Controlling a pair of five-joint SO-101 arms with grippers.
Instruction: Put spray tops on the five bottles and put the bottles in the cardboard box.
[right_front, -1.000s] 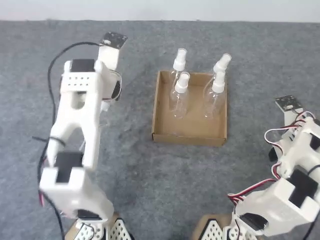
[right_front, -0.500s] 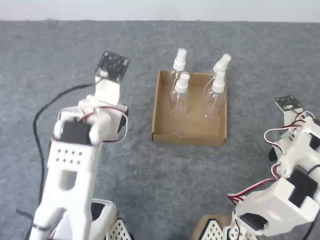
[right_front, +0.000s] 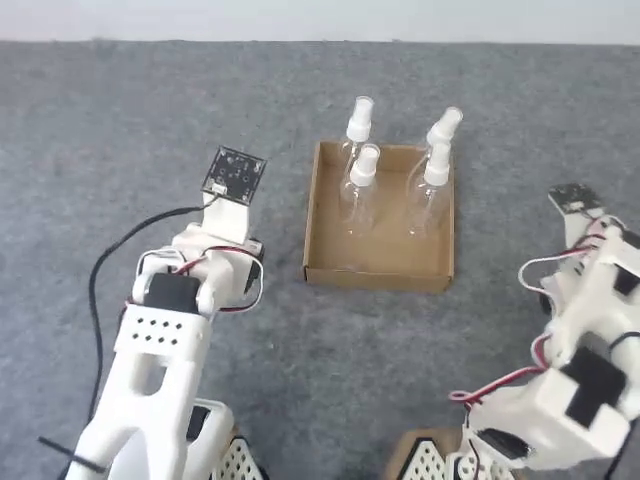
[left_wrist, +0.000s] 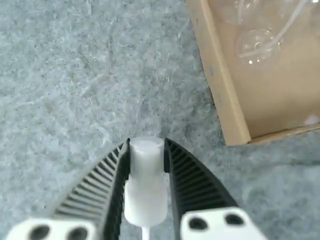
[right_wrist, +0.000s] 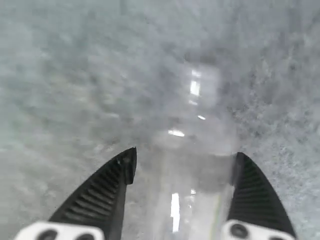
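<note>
Hidden: from above, the left arm (right_front: 160, 340) covers the left gripper (left_wrist: 146, 150) and the right arm (right_front: 590, 330) covers the right gripper (right_wrist: 185, 155). The top (left_wrist: 146, 180) has its tube cut off at the frame edge. The bottle (right_wrist: 200, 125) is blurred and its neck is hard to make out.
Changed: the left arm has pulled back from beside the box (right_front: 378, 276) toward its base. The right arm has shifted a little. The box and its four bottles (right_front: 358, 190) lie as before.
Left gripper: jaws closed on the white top, over carpet (right_front: 120, 110) near the box's near corner.
Top: its long axis runs along the fingers, head toward the fingertips.
Right gripper: jaws wide, opening around the clear bottle's sides.
Bottle: its long axis runs out along the fingers, over carpet.
Box: four capped bottles inside, heads toward the far wall.
</note>
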